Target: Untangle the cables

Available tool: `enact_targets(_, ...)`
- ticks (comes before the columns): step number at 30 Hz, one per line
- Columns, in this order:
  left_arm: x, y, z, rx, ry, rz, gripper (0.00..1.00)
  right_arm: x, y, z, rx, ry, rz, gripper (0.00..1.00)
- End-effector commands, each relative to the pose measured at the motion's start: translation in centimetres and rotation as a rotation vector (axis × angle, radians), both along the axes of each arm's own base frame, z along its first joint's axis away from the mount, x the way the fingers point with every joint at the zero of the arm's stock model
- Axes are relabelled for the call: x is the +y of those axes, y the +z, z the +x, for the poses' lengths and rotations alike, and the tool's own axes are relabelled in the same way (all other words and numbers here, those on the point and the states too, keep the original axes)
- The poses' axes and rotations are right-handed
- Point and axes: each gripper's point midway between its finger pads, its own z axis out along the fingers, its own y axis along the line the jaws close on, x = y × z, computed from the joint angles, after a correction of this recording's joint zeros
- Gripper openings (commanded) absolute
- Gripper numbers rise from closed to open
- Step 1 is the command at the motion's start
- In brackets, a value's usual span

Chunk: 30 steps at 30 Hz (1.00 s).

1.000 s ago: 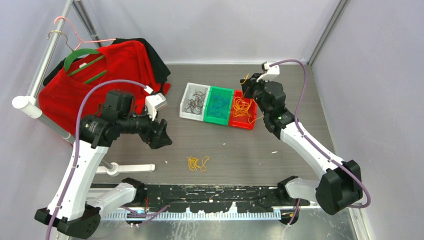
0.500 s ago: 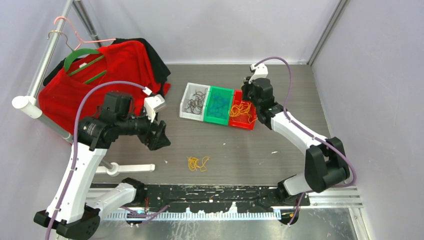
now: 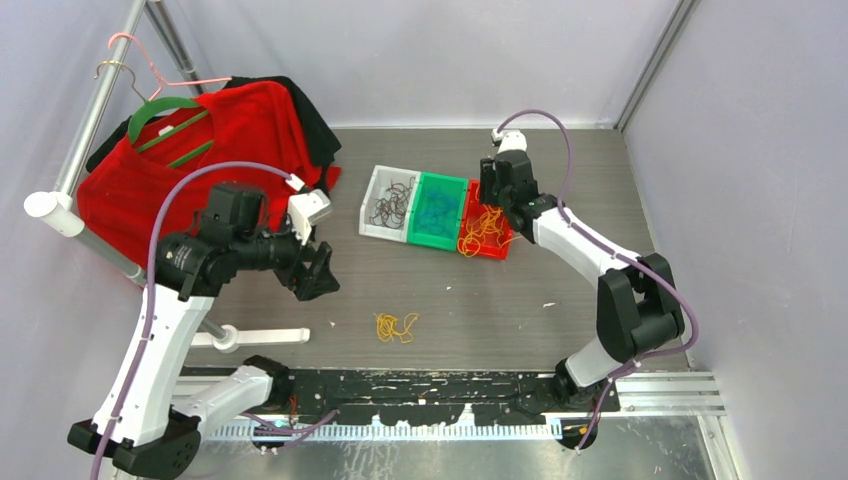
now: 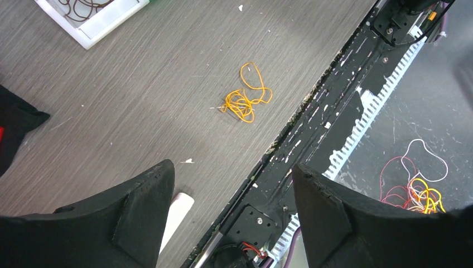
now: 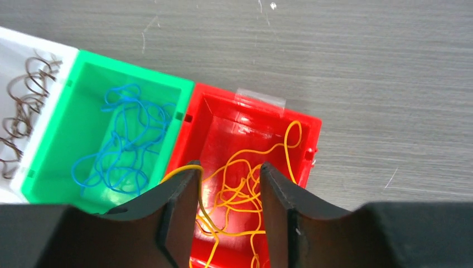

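A small tangle of yellow-orange cable (image 3: 396, 326) lies on the table near the front and shows in the left wrist view (image 4: 245, 99). My left gripper (image 3: 320, 272) hangs open and empty above the table, left of that tangle (image 4: 233, 167). My right gripper (image 3: 490, 195) is open over the red bin (image 3: 497, 248). In the right wrist view (image 5: 227, 167) yellow-orange cables (image 5: 245, 184) lie below the jaws in the red bin (image 5: 251, 100), and one strand is draped over the left fingertip (image 5: 187, 173). Blue cables (image 5: 125, 145) fill the green bin (image 3: 436, 210). Dark brown cables (image 5: 25, 106) lie in the white bin (image 3: 392, 203).
A red garment (image 3: 200, 150) with hangers hangs on a rack at the back left. A white rod (image 3: 265, 337) lies at the front left. A black rail (image 3: 430, 385) runs along the near edge, with loose wires (image 4: 415, 187) below it. Walls close the back and right.
My right gripper has moved down over the red bin. The yellow-orange cables there have shifted towards the bin's near left corner. The left arm has barely moved.
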Motion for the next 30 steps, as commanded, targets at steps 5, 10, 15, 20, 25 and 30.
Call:
enact_targets(5, 0.0, 1.4, 0.4, -0.050, -0.005, -0.002, 0.77, 0.6, 6.3, 1.3, -0.025, -0.009, 0.035, 0.50)
enact_targets(10, 0.0, 1.6, 0.5, -0.058, -0.008, -0.003, 0.77, 1.5, 5.7, 0.6, 0.009, 0.004, 0.107, 0.48)
enact_targets(15, 0.0, 1.5, 0.4, -0.050, -0.012, 0.000, 0.77, 3.0, 3.6, -0.9, 0.101, 0.044, 0.188, 0.42)
enact_targets(20, 0.0, 1.1, 0.3, -0.052, -0.024, 0.008, 0.77, 5.2, 1.5, -4.0, 0.152, 0.135, 0.291, 0.44)
enact_targets(25, -0.2, 1.2, 0.4, -0.047, -0.024, -0.005, 0.77, 5.1, -2.3, -5.0, 0.235, 0.121, 0.269, 0.42)
enact_targets(30, -0.1, 1.5, 0.3, -0.057, -0.021, -0.002, 0.77, 4.2, -3.9, -3.0, 0.216, 0.065, 0.214, 0.23)
